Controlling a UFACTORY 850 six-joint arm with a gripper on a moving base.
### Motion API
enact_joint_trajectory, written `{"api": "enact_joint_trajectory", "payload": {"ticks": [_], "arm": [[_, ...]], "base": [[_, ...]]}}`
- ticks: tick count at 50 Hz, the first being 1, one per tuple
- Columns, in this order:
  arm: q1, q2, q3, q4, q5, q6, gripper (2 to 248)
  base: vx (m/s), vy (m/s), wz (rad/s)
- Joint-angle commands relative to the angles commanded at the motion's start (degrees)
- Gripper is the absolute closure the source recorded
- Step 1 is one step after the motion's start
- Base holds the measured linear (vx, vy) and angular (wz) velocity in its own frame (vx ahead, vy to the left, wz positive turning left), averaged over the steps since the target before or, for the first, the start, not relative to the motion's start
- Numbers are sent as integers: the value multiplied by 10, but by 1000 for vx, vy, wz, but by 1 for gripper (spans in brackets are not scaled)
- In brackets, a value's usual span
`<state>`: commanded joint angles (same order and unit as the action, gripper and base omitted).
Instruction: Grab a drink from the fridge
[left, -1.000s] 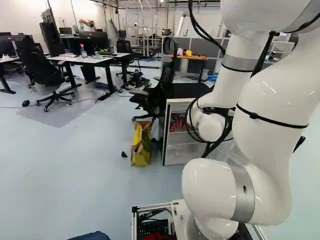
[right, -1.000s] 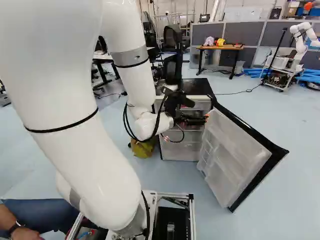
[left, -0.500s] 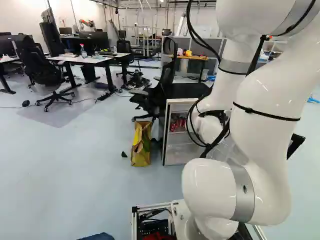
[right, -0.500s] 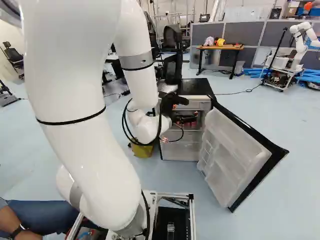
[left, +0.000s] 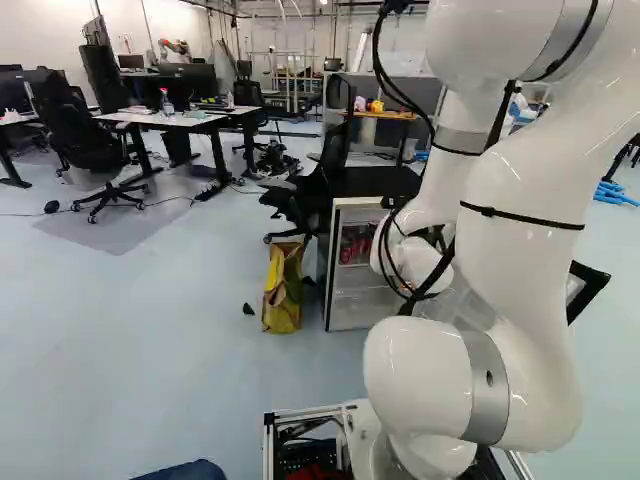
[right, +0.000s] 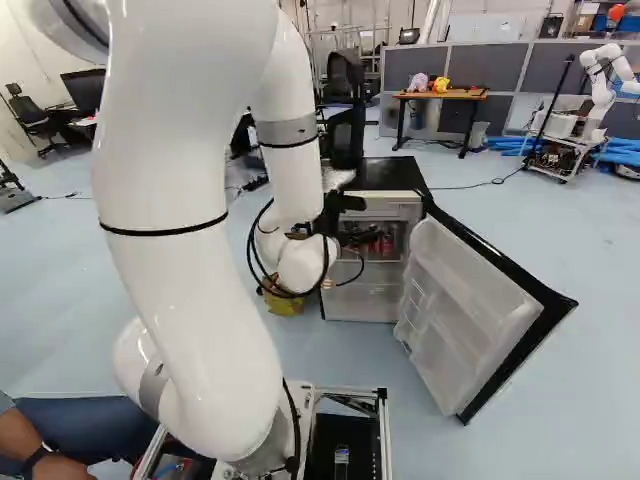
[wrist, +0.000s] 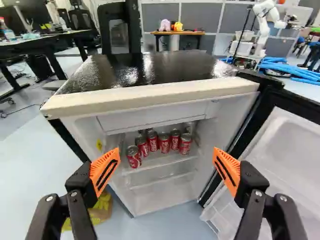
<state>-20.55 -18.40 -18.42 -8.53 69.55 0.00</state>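
Grasp and removal remain as a black two-fingered gripper (wrist: 167, 154), wide and empty, faces red metal cans (wrist: 164, 143) in the open, boxy white fridge (right: 398, 211), center, right base view.

Upper arm (right: 283, 130) had swung rightward in the right base view; gripper (right: 350, 235) had moved away from the fridge door (right: 478, 310), exposing more red cans (right: 386, 243).

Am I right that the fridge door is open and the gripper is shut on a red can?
Not quite: the fridge door is open, but the wrist view shows the gripper open too, with the red cans on a shelf inside.
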Motion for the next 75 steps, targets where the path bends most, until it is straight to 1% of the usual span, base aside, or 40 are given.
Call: {"api": "enact_joint_trajectory", "payload": {"ticks": [24, 31, 61, 75], "arm": [[-23, -56, -24, -146, -20, 0, 3], [-30, -72, -31, -184, -28, 0, 3], [-64, -144, -68, -186, -28, 0, 3], [-70, -176, -84, -186, -28, 0, 3]], "base": [[0, 0, 0], [0, 0, 0], [0, 0, 0], [0, 0, 0]]}}
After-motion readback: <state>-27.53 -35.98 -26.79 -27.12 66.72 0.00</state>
